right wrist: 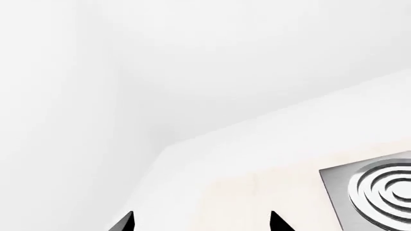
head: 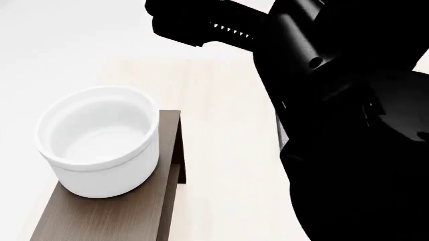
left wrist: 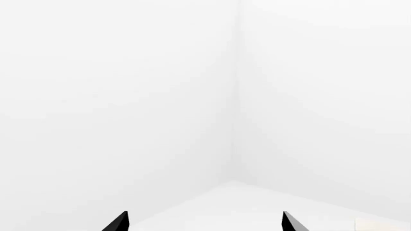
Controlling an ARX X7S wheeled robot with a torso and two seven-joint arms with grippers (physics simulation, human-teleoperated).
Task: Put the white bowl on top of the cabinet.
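Pincers: left (left wrist: pixel 204 222) and right (right wrist: pixel 202 222) both spread, empty; we judge bowl (head: pixel 100 140) placed on cabinet (head: pixel 107 216), task done

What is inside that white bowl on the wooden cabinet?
Nothing visible: the white bowl looks empty where its floor shows. Its near rim hides part of the inside. It stands on the cabinet.

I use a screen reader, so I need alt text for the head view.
A white bowl stands upright on the brown wooden cabinet, near its far end. A black robot arm fills the view's right side above a pale table.
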